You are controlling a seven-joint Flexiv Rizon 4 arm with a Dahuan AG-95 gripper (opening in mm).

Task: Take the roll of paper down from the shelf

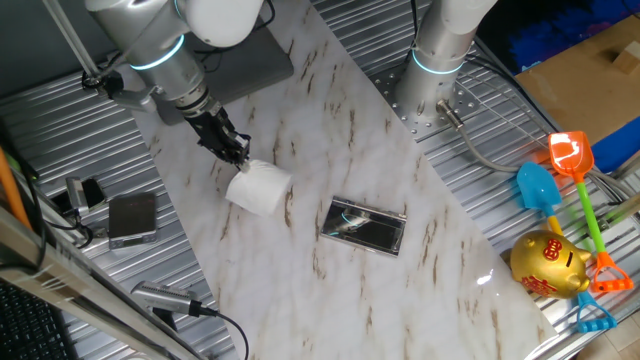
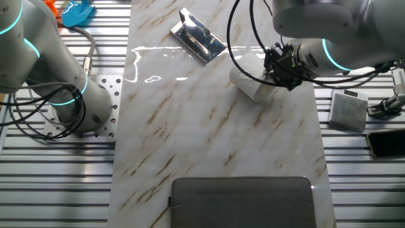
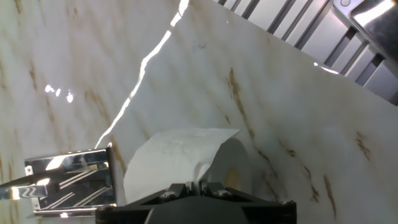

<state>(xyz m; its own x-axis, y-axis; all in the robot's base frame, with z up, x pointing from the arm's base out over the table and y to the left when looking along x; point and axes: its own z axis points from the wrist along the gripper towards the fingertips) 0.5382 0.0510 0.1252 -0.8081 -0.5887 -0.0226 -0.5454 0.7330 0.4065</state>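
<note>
One end effector (image 1: pixel 238 152) sits left of the roll of paper (image 1: pixel 260 189), clenched on its rim with a finger apparently in the hollow core. Held over the marble worktop (image 1: pixel 330 110), the roll's axis runs toward the fingers; the shelf (image 1: pixel 364 227) stands apart to its right, bare.

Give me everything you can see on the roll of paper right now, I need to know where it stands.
The roll of paper is a small white cylinder of soft tissue, its hollow core partly visible in the hand view. It is off the shelf, over the marble tabletop beside it. The hand is closed on its edge, fingers pinching the wall. A loose outer sheet sticks out. Whether its underside touches the tabletop cannot be told.
</note>
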